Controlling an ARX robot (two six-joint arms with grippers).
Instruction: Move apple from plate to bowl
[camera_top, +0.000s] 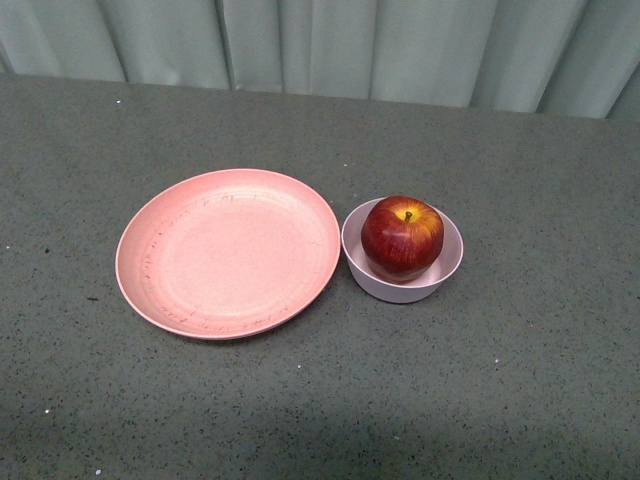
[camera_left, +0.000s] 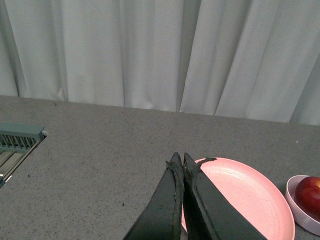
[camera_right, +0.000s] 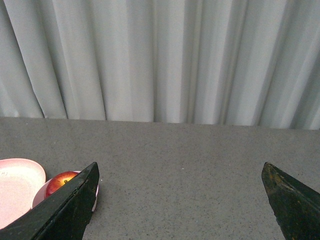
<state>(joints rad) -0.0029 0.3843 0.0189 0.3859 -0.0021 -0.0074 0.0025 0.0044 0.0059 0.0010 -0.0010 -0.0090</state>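
Observation:
The dark-red apple with a yellow patch at its stem sits inside the small pale-pink bowl. The wide salmon-pink plate lies bare just left of the bowl, almost touching it. Neither arm shows in the front view. In the left wrist view my left gripper is shut and empty, above the plate's near rim, with the bowl and apple off to one side. In the right wrist view my right gripper is open and empty over bare table; the apple, the bowl and the plate show past one finger.
The grey speckled table runs back to a pale curtain. A grey-green ribbed fixture sits at the table's edge in the left wrist view.

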